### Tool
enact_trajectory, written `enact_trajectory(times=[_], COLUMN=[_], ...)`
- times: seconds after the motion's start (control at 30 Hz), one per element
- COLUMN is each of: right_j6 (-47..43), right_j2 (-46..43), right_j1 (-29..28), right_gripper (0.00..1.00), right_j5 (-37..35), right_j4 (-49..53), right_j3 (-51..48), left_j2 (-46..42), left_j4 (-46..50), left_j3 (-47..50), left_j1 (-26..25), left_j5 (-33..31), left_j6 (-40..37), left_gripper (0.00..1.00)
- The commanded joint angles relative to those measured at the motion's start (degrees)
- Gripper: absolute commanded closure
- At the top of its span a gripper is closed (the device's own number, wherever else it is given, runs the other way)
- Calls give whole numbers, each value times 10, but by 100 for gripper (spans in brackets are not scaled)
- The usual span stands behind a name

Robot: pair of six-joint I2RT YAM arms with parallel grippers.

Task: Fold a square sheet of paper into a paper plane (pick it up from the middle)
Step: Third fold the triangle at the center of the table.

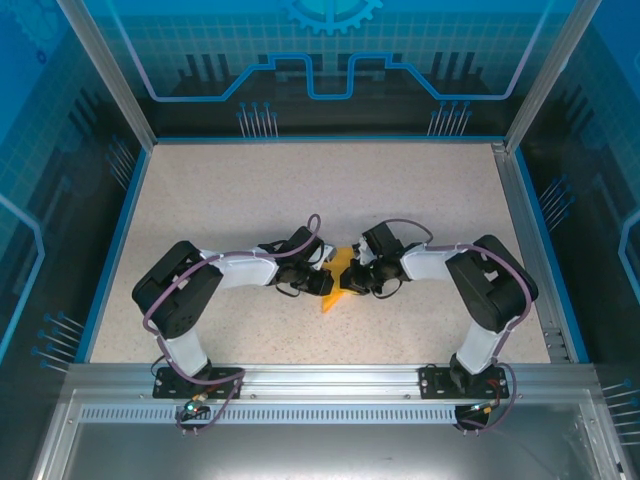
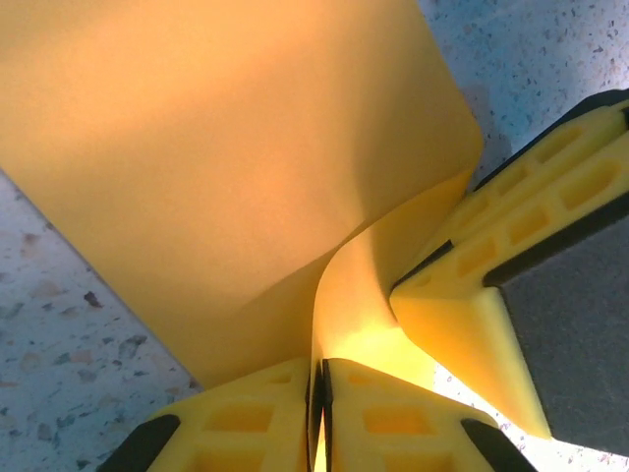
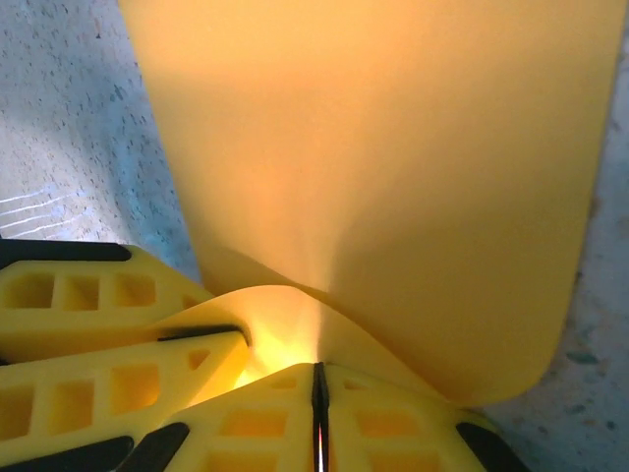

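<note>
One sheet of paper (image 1: pixel 337 277), thin and orange-yellow, sits at the middle of the table (image 1: pixel 300 190), caught between the two arms, with one corner pointing toward the near edge. From the left wrist the sheet of paper (image 2: pixel 226 167) spreads away as a broad, smooth panel and curls into a soft bend right at the fingertips; from the right wrist the sheet of paper (image 3: pixel 373 147) rises in the same way, with a rounded hump at its base. The left gripper (image 2: pixel 319 372) is slightly open around the paper, with the sheet's edge running down between its pads. The right gripper (image 3: pixel 317 366) is likewise slightly open at the paper where the hump meets its tips. The two come in at an angle and nearly touch: the right gripper (image 2: pixel 447 295) shows just beside the left one's tips. The step looks like gathering the sheet from its middle to set the centre crease. To do it well, both grips should travel together so the paper neither tears nor slips. The bend should be flattened only once the two halves lie edge to edge, because thin paper creases wherever it first buckles. Whether the far edge rests on the table I cannot tell.
</note>
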State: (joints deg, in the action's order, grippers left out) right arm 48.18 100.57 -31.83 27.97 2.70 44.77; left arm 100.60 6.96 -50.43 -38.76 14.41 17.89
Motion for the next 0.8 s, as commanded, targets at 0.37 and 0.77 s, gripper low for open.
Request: enact_trajectory(times=[0.37,0.77], right_j6=[-7,-22], right_j2=[-41,18], right_j1=[13,27], right_gripper=[86,88], right_j5=[-2,-25], right_j4=[8,19], right_j3=[4,-2], left_j2=[19,20], left_j4=[10,8], left_j3=[-4,-3], left_j1=[3,3], left_j5=[-3,-2], left_j6=[-6,-6], left_gripper=[87,87])
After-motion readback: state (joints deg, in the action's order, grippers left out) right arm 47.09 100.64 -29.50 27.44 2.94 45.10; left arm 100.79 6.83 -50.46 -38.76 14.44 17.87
